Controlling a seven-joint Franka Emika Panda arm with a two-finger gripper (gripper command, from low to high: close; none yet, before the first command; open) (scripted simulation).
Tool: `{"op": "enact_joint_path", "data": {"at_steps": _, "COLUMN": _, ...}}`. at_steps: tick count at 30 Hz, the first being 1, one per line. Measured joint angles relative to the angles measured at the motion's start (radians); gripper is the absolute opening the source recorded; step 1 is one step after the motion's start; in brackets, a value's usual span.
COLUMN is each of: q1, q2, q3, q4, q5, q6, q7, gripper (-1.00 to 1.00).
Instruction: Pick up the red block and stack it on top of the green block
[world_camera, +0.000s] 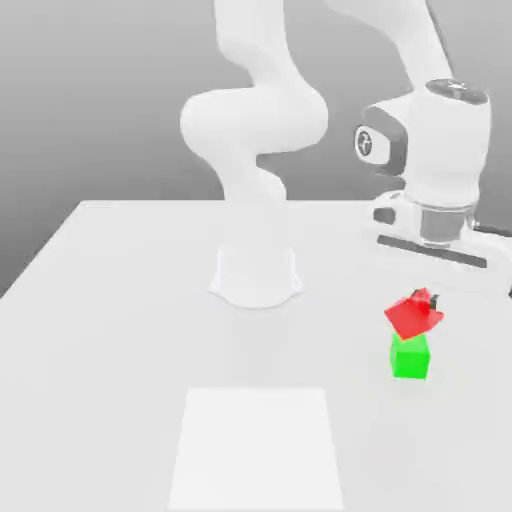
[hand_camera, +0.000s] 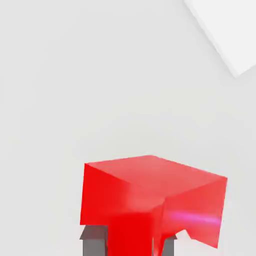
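A smooth, matte red block, a small plain cube, sits tilted on top of the green block, one corner tipped upward, toward the exterior view's right on the pale white desk. The green block, a matching matte cube, rests flat on the desk. The glossy white Franka arm curves above, its gripper reaching the red block's upper edge. In the hand view, grey fingertips appear pressed against the red block on either side, clamped on it. A flat, paler white rectangular patch lies on the desk nearer the camera. No writing or labels are legible.
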Motion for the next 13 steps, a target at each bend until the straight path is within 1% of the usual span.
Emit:
{"op": "enact_joint_path", "data": {"at_steps": 4, "q1": -0.026, "q2": 0.031, "q3": 0.031, "q4": -0.011, "q5": -0.049, "q6": 0.039, "q7": 0.061, "gripper": -1.00}}
{"op": "enact_joint_path", "data": {"at_steps": 13, "q1": -0.103, "q2": 0.134, "q3": 0.070, "q4": -0.011, "q5": -0.190, "q6": 0.127, "q7": 0.158, "gripper": -1.00}}
